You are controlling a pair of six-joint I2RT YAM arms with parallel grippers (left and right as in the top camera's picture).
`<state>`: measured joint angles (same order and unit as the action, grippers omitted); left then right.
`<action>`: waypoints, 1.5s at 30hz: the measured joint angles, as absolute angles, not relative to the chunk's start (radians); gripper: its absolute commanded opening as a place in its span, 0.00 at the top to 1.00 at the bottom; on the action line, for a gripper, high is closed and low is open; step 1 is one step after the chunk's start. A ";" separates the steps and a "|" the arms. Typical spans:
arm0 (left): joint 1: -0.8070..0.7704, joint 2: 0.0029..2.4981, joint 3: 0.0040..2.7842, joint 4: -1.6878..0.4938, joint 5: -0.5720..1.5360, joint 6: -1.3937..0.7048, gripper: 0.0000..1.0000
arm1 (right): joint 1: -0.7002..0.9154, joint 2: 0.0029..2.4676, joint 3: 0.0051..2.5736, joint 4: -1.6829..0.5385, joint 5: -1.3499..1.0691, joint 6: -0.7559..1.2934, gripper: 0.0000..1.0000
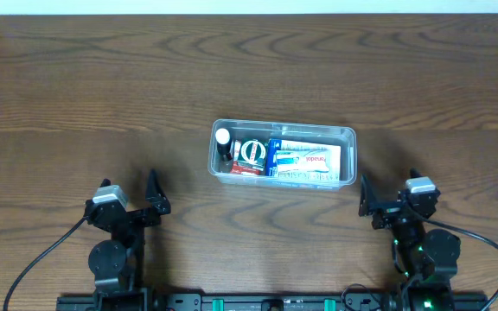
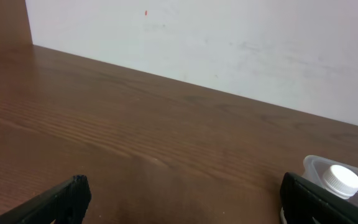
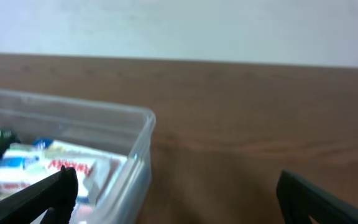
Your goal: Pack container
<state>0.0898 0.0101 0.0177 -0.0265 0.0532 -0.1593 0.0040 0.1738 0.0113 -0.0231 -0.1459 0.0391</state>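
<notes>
We find the container [image 1: 350,151], long axis left to right, beyond both wide-open, empty jaws, nearer the right arm [image 1: 421,210].

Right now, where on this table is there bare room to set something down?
Bare table lies left and right of the container, across the far strip behind it, and in front, between the left claw and right claw. Crowded: the container itself, filled by a white-capped bottle and packets.
</notes>
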 measured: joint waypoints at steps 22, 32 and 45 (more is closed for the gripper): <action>0.090 0.010 0.018 -0.027 0.053 -0.159 0.02 | 0.004 0.015 0.009 -0.059 -0.146 0.039 0.01; 0.090 0.010 0.018 -0.027 0.053 -0.159 0.02 | 0.004 0.015 0.009 -0.059 -0.146 0.039 0.01; 0.090 0.010 0.018 -0.027 0.053 -0.159 0.02 | 0.004 0.015 0.009 -0.059 -0.146 0.039 0.01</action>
